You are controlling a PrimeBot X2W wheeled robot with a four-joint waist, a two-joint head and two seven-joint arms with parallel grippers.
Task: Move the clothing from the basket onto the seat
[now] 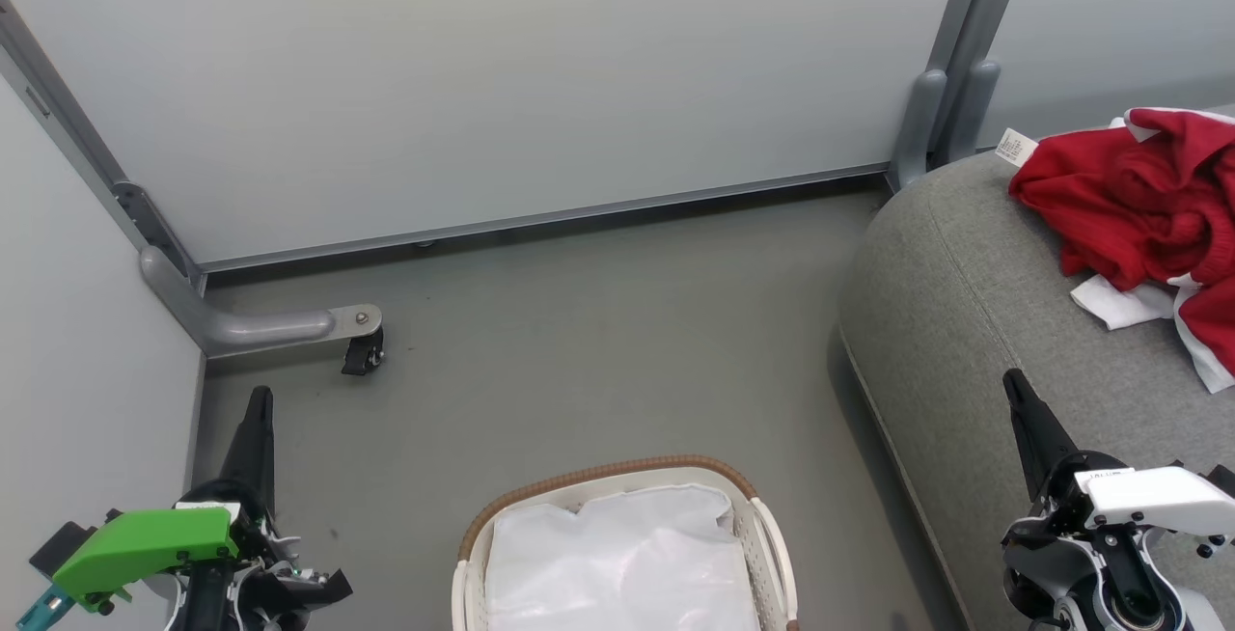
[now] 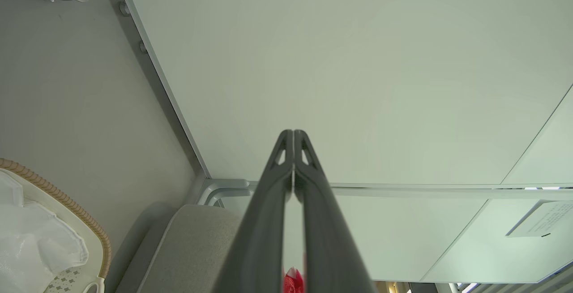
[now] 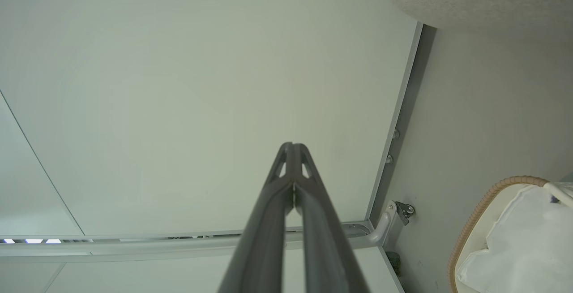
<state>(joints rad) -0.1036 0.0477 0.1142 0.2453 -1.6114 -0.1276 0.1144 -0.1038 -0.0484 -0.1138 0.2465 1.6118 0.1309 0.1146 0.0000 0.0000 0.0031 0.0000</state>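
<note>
Clothing (image 1: 1143,192) — cut off by the right edge. Basket (image 1: 617,469) — near half cut by the bottom edge; liner (image 1: 617,563) hides its floor. White label (image 1: 1015,146): print too small to read.

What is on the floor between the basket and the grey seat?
Nothing: the head view shows only a strip of bare grey floor between the basket and the seat.

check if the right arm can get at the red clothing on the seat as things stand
Probably yes: the right gripper, shut, is near the seat, and only bare cushion lies between it and the clothing. It would need to open first.
</note>
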